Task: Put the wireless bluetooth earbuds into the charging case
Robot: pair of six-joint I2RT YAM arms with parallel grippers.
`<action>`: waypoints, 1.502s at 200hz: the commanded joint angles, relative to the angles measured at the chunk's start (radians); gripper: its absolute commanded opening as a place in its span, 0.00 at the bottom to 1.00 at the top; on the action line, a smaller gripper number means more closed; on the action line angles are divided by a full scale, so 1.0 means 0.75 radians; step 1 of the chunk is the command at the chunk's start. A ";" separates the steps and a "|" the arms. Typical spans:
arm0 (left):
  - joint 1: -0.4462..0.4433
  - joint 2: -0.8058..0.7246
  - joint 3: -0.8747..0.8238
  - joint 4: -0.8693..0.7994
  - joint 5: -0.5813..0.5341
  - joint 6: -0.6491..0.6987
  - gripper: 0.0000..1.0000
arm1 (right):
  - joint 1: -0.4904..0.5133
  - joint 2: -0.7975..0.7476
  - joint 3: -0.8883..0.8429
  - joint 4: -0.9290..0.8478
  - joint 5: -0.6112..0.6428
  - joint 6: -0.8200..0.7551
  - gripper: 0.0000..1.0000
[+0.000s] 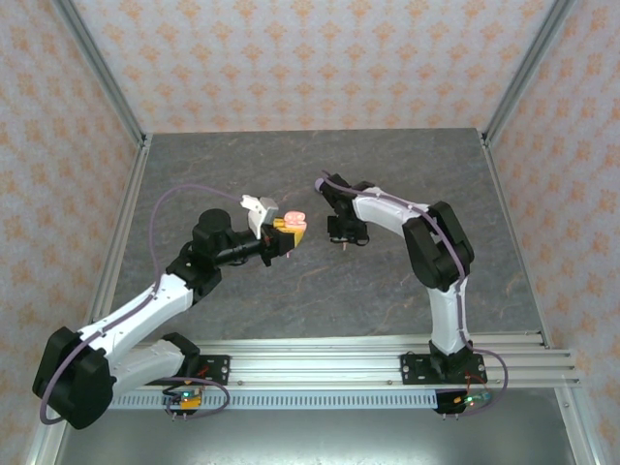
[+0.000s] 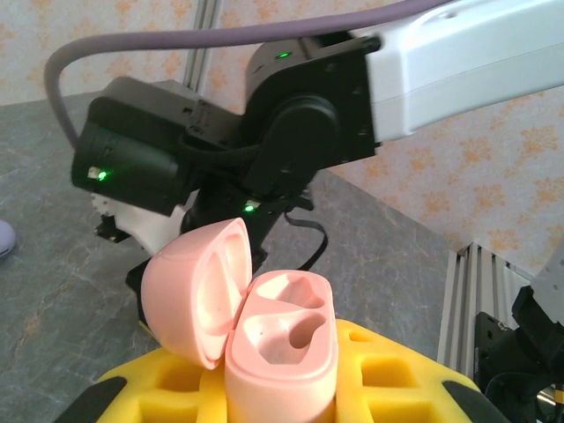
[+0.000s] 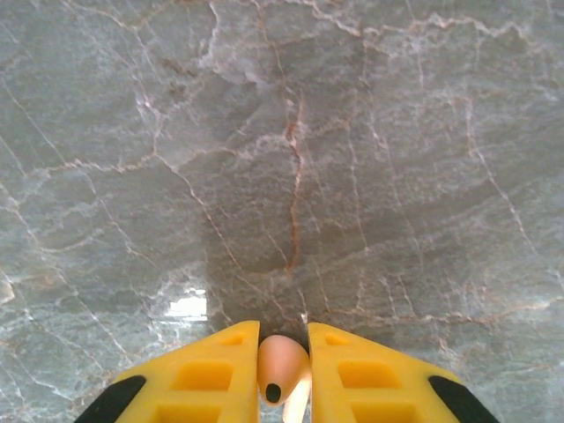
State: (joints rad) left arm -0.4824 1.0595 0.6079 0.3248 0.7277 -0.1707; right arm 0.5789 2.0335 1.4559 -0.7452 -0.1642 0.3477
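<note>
Item 1, left gripper (image 1: 284,231): jaws drawn narrow and clamped on the base of the charging case (image 2: 282,339), with the yellow fingers (image 2: 388,374) pressed against its sides at 4 and 8 o'clock in the left wrist view. Item 2, charging case: pale pink, rounded, standing upright in that grip. Its lid (image 2: 189,291) is hinged open and tilted back toward 10 o'clock, and two moulded wells are exposed in the base. In the top view the case sits just left of centre, raised above the worktop (image 1: 320,174). Item 3, right gripper (image 1: 346,237): at 3 o'clock of the case in the top view, near it but apart, pointing down. Its jaws are closed to a narrow gap, the two yellow fingers (image 3: 211,374) pinching a pale pink earbud (image 3: 284,357) between their tips. Item 4, pale pink earbud: at 6 o'clock in the right wrist view, bulb end toward 12 o'clock, with a small dark opening on its face. Item 5, worktop: grey marbled surface, lying under both arms.
</note>
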 commanded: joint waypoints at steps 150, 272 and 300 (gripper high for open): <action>-0.065 0.299 0.007 0.265 -0.124 -0.100 0.02 | -0.003 -0.515 -0.347 0.280 0.009 -0.108 0.18; -0.081 0.347 -0.071 0.512 -0.132 -0.156 0.01 | 0.078 -0.853 -0.232 0.329 -0.081 -0.258 0.19; -0.089 0.381 -0.064 0.582 -0.120 -0.183 0.02 | 0.119 -0.892 -0.188 0.344 -0.102 -0.283 0.19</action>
State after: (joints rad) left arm -0.5335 1.3308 0.5613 0.6521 0.6449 -0.2855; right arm 0.6430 1.4055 1.2659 -0.5201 -0.2214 0.1730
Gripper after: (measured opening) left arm 0.221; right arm 0.187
